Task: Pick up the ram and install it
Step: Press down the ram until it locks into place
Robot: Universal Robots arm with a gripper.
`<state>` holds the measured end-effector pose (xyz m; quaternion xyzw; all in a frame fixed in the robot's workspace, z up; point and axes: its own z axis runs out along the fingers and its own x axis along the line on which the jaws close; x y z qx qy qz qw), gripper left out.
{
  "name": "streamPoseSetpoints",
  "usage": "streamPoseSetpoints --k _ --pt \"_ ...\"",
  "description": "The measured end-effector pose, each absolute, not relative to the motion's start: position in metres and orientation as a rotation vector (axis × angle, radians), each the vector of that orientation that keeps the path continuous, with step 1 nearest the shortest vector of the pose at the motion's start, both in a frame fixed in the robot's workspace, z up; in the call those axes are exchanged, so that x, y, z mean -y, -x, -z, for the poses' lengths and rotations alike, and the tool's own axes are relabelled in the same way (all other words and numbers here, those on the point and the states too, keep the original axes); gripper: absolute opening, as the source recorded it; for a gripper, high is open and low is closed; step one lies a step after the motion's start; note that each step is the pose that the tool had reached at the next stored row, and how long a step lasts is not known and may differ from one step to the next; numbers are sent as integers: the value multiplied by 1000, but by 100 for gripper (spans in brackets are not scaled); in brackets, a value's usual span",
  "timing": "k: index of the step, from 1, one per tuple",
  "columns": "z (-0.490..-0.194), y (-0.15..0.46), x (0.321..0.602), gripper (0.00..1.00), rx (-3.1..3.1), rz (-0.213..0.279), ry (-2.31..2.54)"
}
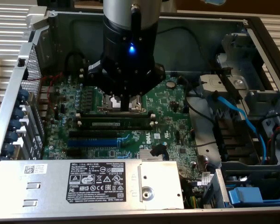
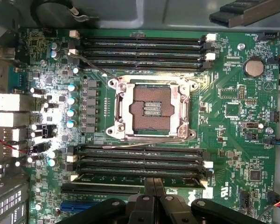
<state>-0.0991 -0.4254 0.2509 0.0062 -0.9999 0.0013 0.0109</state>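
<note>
The ram (image 1: 114,124) is a long dark-green stick with a white label. It stands on edge in the black slot farthest from the CPU socket (image 2: 151,106), with white end clips at both ends. In the wrist view the ram (image 2: 112,179) runs crosswise just in front of my fingertips. My gripper (image 2: 154,184) is shut, its two fingers pressed together with nothing between them. It hangs directly over the middle of the ram's top edge; I cannot tell whether it touches. In the exterior view my gripper (image 1: 129,106) points straight down between the socket and the stick.
This is an open computer case. Empty black slots (image 2: 140,156) lie between ram and socket, and more (image 2: 140,49) lie beyond the socket. A blue slot (image 1: 91,142) sits below the ram. A grey power supply (image 1: 102,179) borders the front. Blue cables (image 1: 238,116) and drive bays fill the exterior view's right.
</note>
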Motion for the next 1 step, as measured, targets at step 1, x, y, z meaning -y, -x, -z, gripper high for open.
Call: streamPoseSetpoints --k 1 --pt "-251 99 425 10 3120 -4 -19"
